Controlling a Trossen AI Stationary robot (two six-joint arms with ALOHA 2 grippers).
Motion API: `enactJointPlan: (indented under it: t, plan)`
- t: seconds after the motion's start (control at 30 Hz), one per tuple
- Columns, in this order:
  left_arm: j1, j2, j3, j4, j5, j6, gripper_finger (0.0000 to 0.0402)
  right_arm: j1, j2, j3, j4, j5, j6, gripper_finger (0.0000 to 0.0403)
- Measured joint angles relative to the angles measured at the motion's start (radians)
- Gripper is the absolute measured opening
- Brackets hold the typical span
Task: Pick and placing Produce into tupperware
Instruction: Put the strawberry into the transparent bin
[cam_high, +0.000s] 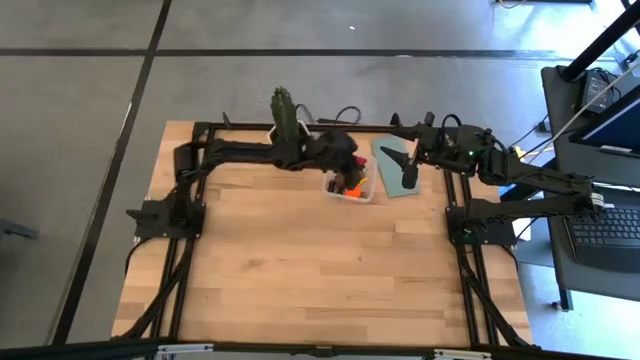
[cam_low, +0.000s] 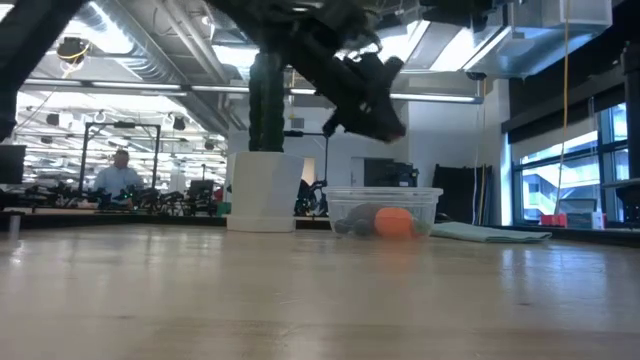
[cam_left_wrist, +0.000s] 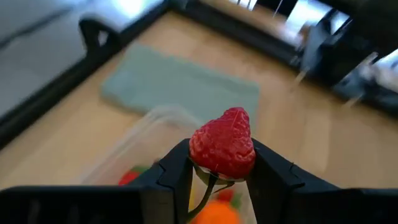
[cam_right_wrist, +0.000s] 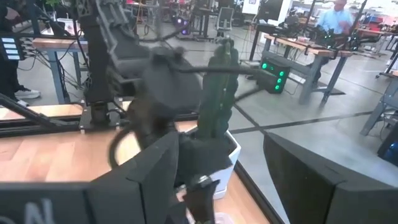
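Observation:
My left gripper (cam_high: 352, 166) is over the clear square tupperware (cam_high: 350, 188) and is shut on a red toy strawberry (cam_left_wrist: 222, 148). The tupperware (cam_low: 385, 212) stands on the table and holds an orange ball (cam_low: 394, 222), a red piece (cam_left_wrist: 129, 177) and some darker pieces. My right gripper (cam_high: 408, 172) is above the blue-grey folded cloth. It is open and empty, as its own view (cam_right_wrist: 242, 186) shows. My left gripper pinches the strawberry's two sides (cam_left_wrist: 198, 163) between its two fingertips, near the stalk end. A green stalk (cam_left_wrist: 208, 186) runs back between the fingers, and the pointed tip sticks out past them. The strawberry is lifted clear, above the tupperware.
The tall green cactus (cam_high: 284, 112) in its white pot (cam_low: 263, 190) stands just left of the tupperware, under my left arm. The flat folded cloth lies to the right of the tupperware. Black frame rails (cam_high: 190, 200) run along the table's sides. People show in the room beyond.

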Motion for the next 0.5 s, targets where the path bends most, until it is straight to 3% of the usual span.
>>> enactJointPlan:
  t: [0.23, 0.5]
  plan:
    - [0.001, 0.15, 0.245, -0.339, 0.003, 0.0, 0.0125, 0.0, 0.0, 0.0, -0.044, 0.0, 0.001, 0.0239]
    - [-0.015, 0.26, 0.371, -0.479, 0.017, 0.001, 0.0119, 0.0, 0.0, 0.0, -0.074, 0.0, 0.002, 0.0239]
